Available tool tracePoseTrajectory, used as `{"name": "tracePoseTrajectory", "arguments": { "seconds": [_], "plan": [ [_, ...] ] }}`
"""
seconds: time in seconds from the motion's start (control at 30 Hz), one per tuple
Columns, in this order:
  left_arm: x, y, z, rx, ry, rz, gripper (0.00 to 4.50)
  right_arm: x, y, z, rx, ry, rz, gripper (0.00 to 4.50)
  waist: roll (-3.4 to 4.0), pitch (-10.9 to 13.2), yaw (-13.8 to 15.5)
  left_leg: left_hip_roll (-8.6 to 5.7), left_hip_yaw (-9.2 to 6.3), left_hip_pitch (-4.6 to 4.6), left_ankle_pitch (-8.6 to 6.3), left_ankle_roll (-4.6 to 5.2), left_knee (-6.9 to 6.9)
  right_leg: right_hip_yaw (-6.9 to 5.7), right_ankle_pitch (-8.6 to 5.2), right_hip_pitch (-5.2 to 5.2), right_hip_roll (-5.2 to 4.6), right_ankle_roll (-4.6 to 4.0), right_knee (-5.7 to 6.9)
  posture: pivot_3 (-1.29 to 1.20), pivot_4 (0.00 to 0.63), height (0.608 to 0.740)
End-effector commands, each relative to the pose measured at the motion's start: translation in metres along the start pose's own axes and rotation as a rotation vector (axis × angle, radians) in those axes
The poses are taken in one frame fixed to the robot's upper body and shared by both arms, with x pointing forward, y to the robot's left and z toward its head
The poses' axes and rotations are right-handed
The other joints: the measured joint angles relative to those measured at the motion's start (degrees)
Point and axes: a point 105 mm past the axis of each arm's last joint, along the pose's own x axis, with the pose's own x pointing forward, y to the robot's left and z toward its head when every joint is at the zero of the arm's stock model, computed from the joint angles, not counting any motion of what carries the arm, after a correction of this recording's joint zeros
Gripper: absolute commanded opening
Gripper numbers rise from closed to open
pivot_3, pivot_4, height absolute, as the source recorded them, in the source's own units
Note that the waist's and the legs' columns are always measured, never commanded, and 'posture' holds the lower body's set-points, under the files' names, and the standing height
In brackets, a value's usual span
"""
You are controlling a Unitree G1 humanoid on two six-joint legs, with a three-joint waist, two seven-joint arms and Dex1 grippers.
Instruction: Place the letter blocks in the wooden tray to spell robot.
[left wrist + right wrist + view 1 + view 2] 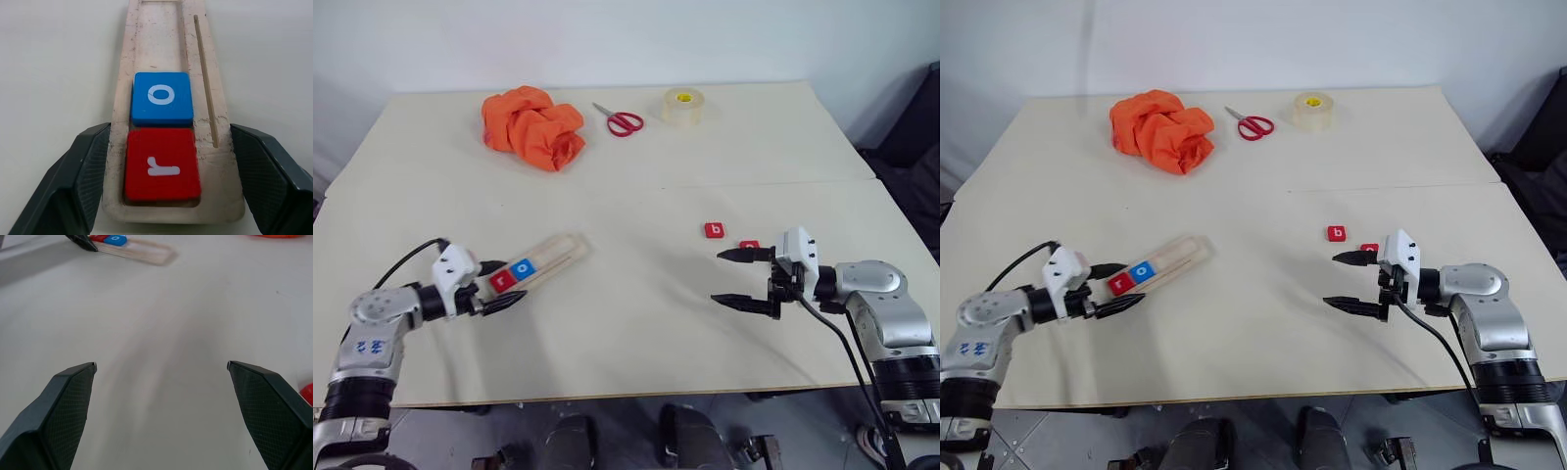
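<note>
Left gripper (161, 196) grips the tray (146, 39) end, jaws closed on its sides (r, o seated); a nudge could skew it. Right gripper (741, 277) gapes empty.

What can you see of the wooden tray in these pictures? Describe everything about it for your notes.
The wooden tray is a long, narrow holder of pale, slightly scuffed wood with a shallow recess along its length and a thin slot beside it. It is held slantwise above the table, near the robot's left. At its near end sit a red r block and a blue o block, side by side and touching; the rest is empty. The left gripper grips that end, its black fingers closed on either side.
</note>
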Motion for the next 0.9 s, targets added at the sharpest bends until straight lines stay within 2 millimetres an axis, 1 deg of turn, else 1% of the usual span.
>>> {"name": "tracePoseTrajectory", "arguments": {
  "seconds": [0.03, 0.13, 0.2, 0.27, 0.33, 0.5, 0.6, 0.7, 0.8, 0.9],
  "plan": [
    [0.027, -0.007, 0.03, 0.145, -0.03, -0.135, 3.4, -0.009, 0.002, 0.007, -0.049, 0.009, -0.002, 4.5, -0.01, 0.01, 0.33, 0.0, 0.02, -0.01, 0.0, -0.01, 0.0, 0.01, 0.0, 0.0, 0.01, 0.0, -0.01, 0.0, 0.15, 0.74],
    [0.045, -0.015, 0.044, 0.206, -0.051, -0.219, 3.4, -0.012, 0.004, 0.007, -0.045, 0.011, -0.014, 4.5, -0.02, 0.0, 0.17, 0.0, 0.08, -0.06, 0.03, -0.07, 0.07, 0.08, 0.02, 0.0, 0.07, 0.03, -0.08, 0.0, 0.15, 0.74],
    [0.061, -0.026, 0.055, 0.261, -0.074, -0.297, 3.4, -0.018, 0.007, 0.006, -0.038, 0.018, -0.029, 4.5, -0.04, 0.01, 0.03, 0.03, 0.23, -0.05, 0.03, -0.09, 0.05, 0.2, 0.05, -0.01, 0.14, 0.08, -0.06, 0.0, 0.15, 0.74],
    [0.073, -0.034, 0.064, 0.296, -0.09, -0.337, 3.4, -0.023, 0.009, 0.004, -0.031, 0.03, -0.043, 4.5, -0.08, 0.03, 0.15, 0.02, 0.29, -0.07, 0.02, -0.06, 0.05, 0.24, 0.06, -0.01, 0.16, 0.1, -0.09, 0.0, 0.15, 0.74],
    [0.082, -0.039, 0.068, 0.313, -0.096, -0.344, 3.4, -0.029, 0.012, 0.002, -0.027, 0.043, -0.053, 4.5, -0.1, 0.04, 0.1, 0.02, 0.38, -0.07, -0.02, -0.04, 0.07, 0.34, 0.08, -0.02, 0.17, 0.14, -0.16, 0.0, 0.15, 0.74],
    [0.108, -0.064, 0.074, 0.369, -0.101, -0.443, 3.4, -0.048, 0.016, -0.002, -0.001, 0.067, -0.108, 4.5, -0.23, 0.11, 0.36, 0.03, 0.41, -0.08, -0.06, -0.01, 0.13, 0.44, 0.11, -0.01, 0.23, 0.21, -0.23, 0.0, 0.15, 0.74],
    [0.115, -0.076, 0.073, 0.373, -0.099, -0.473, 3.4, -0.053, 0.017, -0.003, 0.005, 0.068, -0.145, 4.5, -0.28, 0.14, 0.33, 0.03, 0.41, -0.1, -0.11, 0.03, 0.31, 0.52, 0.13, 0.0, 0.23, 0.24, -0.38, 0.0, 0.15, 0.74],
    [0.123, -0.082, 0.071, 0.373, -0.085, -0.469, 3.4, -0.056, 0.019, -0.004, 0.013, 0.069, -0.169, 4.5, -0.3, 0.15, 0.19, 0.05, 0.4, -0.11, -0.11, 0.04, 0.42, 0.56, 0.16, 0.0, 0.23, 0.27, -0.32, 0.0, 0.15, 0.74],
    [0.131, -0.094, 0.079, 0.367, -0.1, -0.498, 3.4, -0.059, 0.021, -0.004, 0.02, 0.064, -0.2, 4.5, -0.3, 0.15, 0.28, 0.06, 0.38, -0.11, -0.12, 0.04, 0.51, 0.58, 0.16, -0.01, 0.23, 0.27, -0.23, 0.0, 0.15, 0.74],
    [0.133, -0.099, 0.085, 0.372, -0.113, -0.51, 3.4, -0.06, 0.023, -0.004, 0.023, 0.064, -0.213, 4.5, -0.33, 0.17, 0.33, 0.06, 0.37, -0.13, -0.13, 0.06, 0.58, 0.62, 0.18, 0.0, 0.23, 0.29, -0.21, 0.0, 0.15, 0.74]
  ]
}}
